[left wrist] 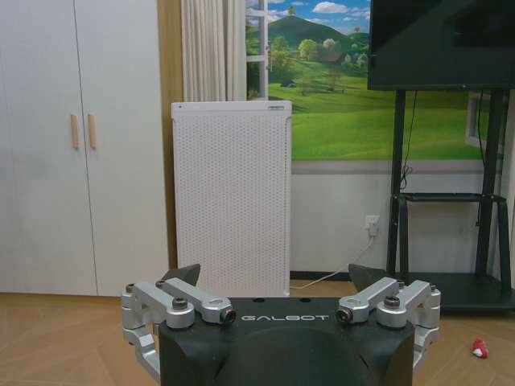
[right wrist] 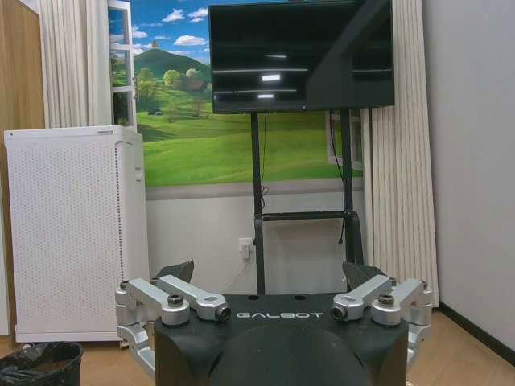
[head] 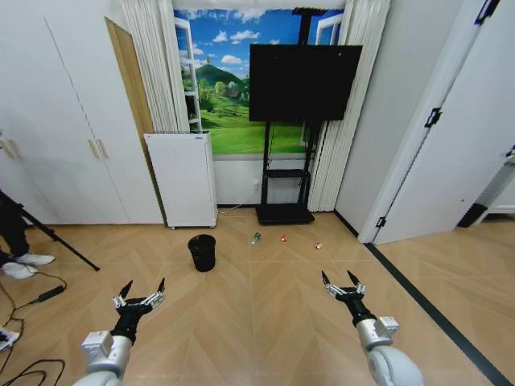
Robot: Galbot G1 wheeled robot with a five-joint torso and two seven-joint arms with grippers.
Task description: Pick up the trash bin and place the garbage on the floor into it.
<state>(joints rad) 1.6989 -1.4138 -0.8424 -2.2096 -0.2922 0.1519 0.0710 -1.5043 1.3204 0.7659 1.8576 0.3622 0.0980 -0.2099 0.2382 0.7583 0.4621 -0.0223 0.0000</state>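
Pale herringbone floor runs to a wall with a black TV stand (head: 286, 213) and white perforated appliance (head: 181, 178). Both grippers hang low, jaws apart and empty: left gripper (head: 143, 293), right gripper (head: 344, 283). The trash bin (head: 202, 252) stands ahead of the left jaws, well apart; approach rim-first. Beyond lie 3 litter bits, probably bottle (head: 255, 238), can (head: 284, 238), wrapper (head: 318, 245); a tripod leg (head: 56, 237) flanks the left
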